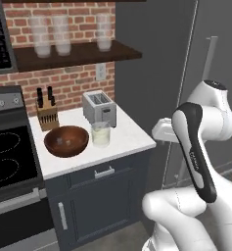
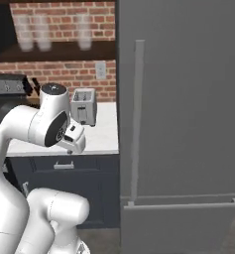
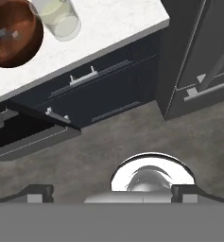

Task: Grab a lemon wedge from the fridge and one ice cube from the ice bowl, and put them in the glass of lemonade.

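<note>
gripper [image 3: 111, 191] released, jaws standing wide, nothing between them; hand points down at the floor in front of the cabinets, its dark finger tips low in the hand view.

fridge [image 2: 188, 109] shut, so the lemon wedge cannot be seen. its long vertical bar handle [image 2: 137, 119] stands just right of the hand and beyond it, long axis upright. judgement: that offset decides the next move; the hand must lift, turn to face the door and close across the bar.

counter [image 1: 132, 135] lies left of the fridge, touching its side. on it the ice bowl [image 1: 66, 140] sits just beside the glass of lemonade [image 1: 101, 135], toaster [image 1: 100, 108] behind the glass. small pale specks in the bowl, probably ice; too small to tell.

judgement: open floor before the fridge gives swing room; the counter's corner is the near edge to clear.
</note>
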